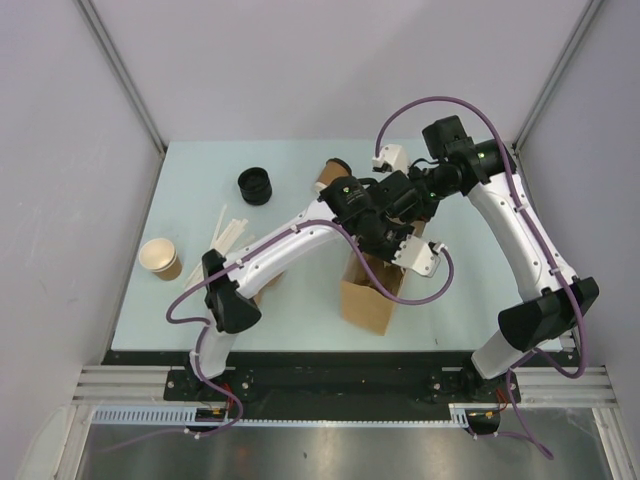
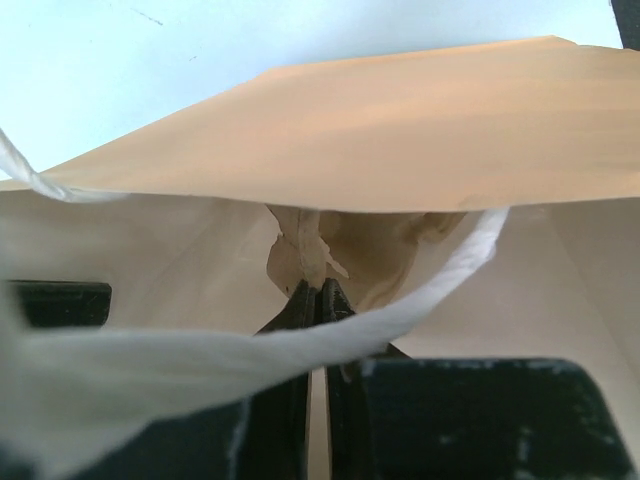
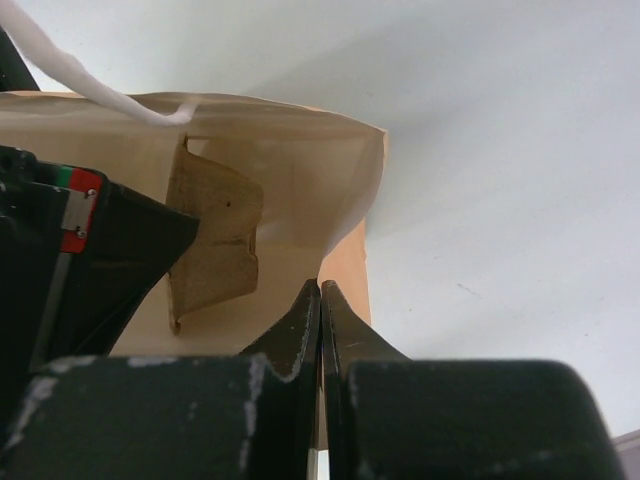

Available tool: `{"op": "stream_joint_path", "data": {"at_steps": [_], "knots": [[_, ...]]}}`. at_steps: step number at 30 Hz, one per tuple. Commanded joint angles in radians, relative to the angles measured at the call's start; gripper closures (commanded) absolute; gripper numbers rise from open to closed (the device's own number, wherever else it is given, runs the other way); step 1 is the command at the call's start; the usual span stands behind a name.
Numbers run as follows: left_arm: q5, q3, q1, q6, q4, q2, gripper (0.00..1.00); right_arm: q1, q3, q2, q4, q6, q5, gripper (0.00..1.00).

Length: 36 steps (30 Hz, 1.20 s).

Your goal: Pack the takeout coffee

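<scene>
Item: coffee (image 1: 333, 171), brown cup with a dark lid, on the table (image 1: 290, 310) toward its far side, partly hidden behind the left arm's wrist; whether it stands upright or tilts cannot be told. It lies outside the bag (image 1: 365, 300), just beyond it, and neither wrist view shows it. Relative to the grippers: both work at the bag's mouth, on the near side of the cup, and neither touches it. Left gripper (image 2: 310, 295): jaws pressed together inside the bag, a sliver of cream paper showing between the fingers; the view looks into the open bag, with the far wall above and a white handle (image 2: 430, 290) crossing in front of the fingertips. Right gripper (image 3: 320, 290): jaws closed tight, pinching the bag's edge at a corner, the paper running down into the fingertips; the other arm's black body fills the left of that view. Bag: brown paper, cream inside, upright near the middle of the table under the two meeting wrists, its mouth open between them. Other stock: stack of black lids (image 1: 256, 186) at far left of centre; lidless tan cup (image 1: 160, 258) near the left edge; pale sticks (image 1: 228, 232) between those two.
</scene>
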Motion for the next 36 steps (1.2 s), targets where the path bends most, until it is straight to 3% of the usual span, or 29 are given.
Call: {"op": "stream_joint_path", "data": {"at_steps": [1, 7, 13, 19, 20, 26, 36], "knots": [[0.013, -0.004, 0.000, 0.029, -0.116, -0.031, 0.94, -0.008, -0.003, 0.006, 0.017, -0.019, -0.032, 1.00], [0.022, -0.117, -0.007, 0.021, -0.119, -0.078, 0.98, -0.009, -0.002, 0.014, 0.023, -0.023, -0.035, 1.00], [0.013, -0.111, -0.002, 0.023, -0.118, -0.052, 0.99, -0.006, 0.001, 0.014, 0.023, -0.025, -0.049, 1.00], [-0.030, 0.021, 0.026, -0.026, -0.073, 0.020, 0.84, -0.003, 0.003, 0.015, 0.014, -0.026, -0.055, 1.00], [-0.041, 0.018, 0.026, -0.032, -0.023, 0.015, 0.74, -0.005, 0.003, 0.015, 0.014, -0.026, -0.055, 1.00], [-0.064, -0.044, 0.030, -0.059, 0.117, -0.066, 0.53, -0.003, 0.003, 0.014, 0.005, -0.031, -0.060, 1.00], [-0.053, -0.171, 0.029, -0.071, 0.209, -0.130, 0.51, -0.002, 0.009, 0.004, 0.002, -0.034, -0.060, 1.00]]}}
